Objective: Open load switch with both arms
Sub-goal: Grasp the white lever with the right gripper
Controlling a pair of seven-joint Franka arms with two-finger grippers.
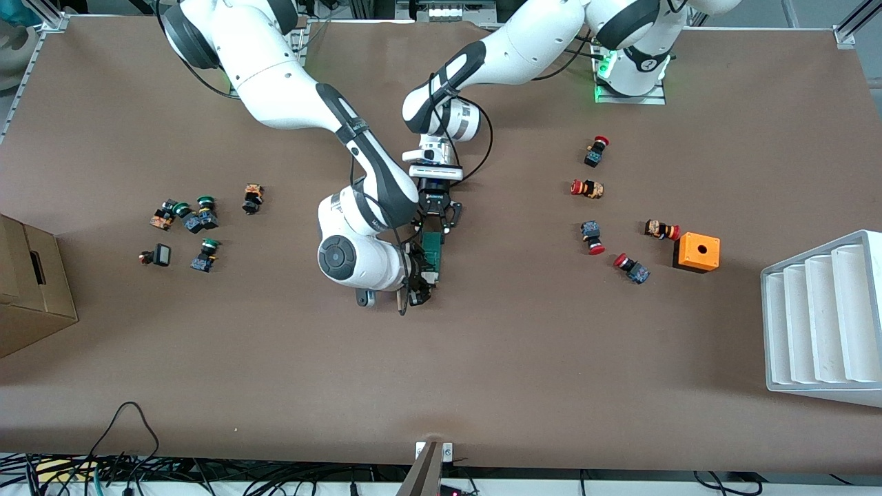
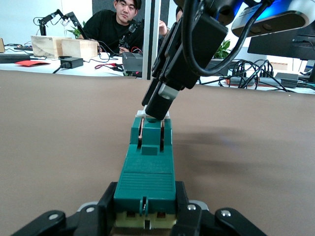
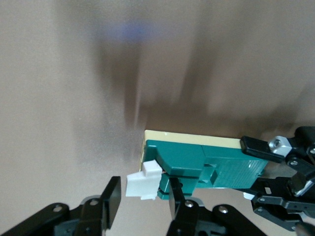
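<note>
Centrally on the tabletop [image 1: 482, 358], the load switch [image 1: 432, 249] lies between both arms. The left pincer [image 2: 145, 209] is clamped on its end farther from the camera; the right pincer [image 3: 140, 199] straddles the white piece [image 3: 141, 183] with its jaws apart. Judging from this, the left should hold firm while the right closes squarely before pulling.

Matt green plastic load switch [image 2: 146, 169], glossy white arm shells, matt brown table [image 1: 551, 358].
</note>
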